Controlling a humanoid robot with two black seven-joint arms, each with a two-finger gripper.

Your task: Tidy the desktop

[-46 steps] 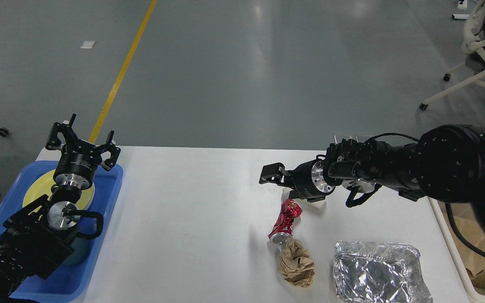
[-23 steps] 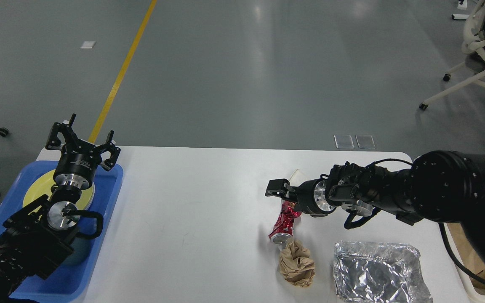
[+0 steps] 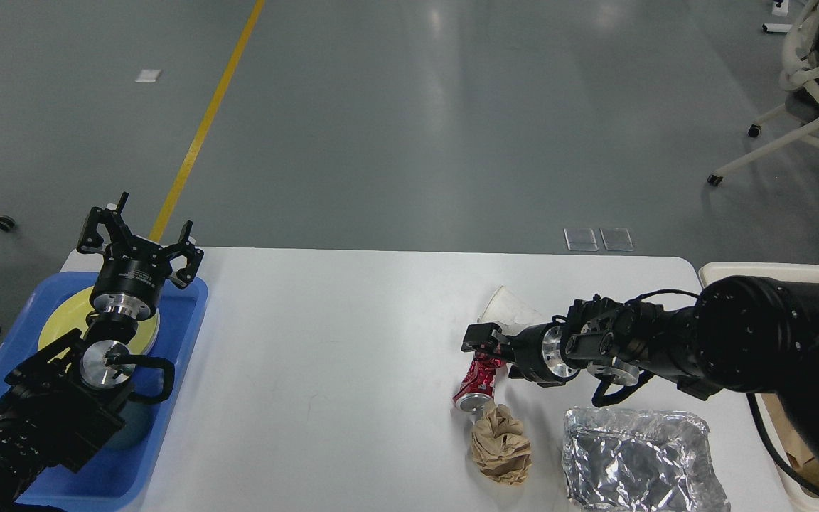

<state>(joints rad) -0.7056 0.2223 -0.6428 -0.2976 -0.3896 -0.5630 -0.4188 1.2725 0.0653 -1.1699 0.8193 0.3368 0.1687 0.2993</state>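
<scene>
The right gripper (image 3: 482, 340) hangs over the can (image 3: 478, 382) on the desktop (image 3: 324, 370); its finger state is unclear. The left gripper (image 3: 138, 238) is spread wide above the tray (image 3: 185, 320).

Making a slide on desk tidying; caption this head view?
Right gripper reaches over crushed red can on the desktop.

Left hand (image 3: 138, 240) is pointing up, fingers spread; right hand (image 3: 482, 341) is reaching leftward, finger state unclear.

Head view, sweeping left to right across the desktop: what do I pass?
Blue tray with the yellow plate, left claw above it, bare desktop, crushed red can, foil container, cream bin.
</scene>
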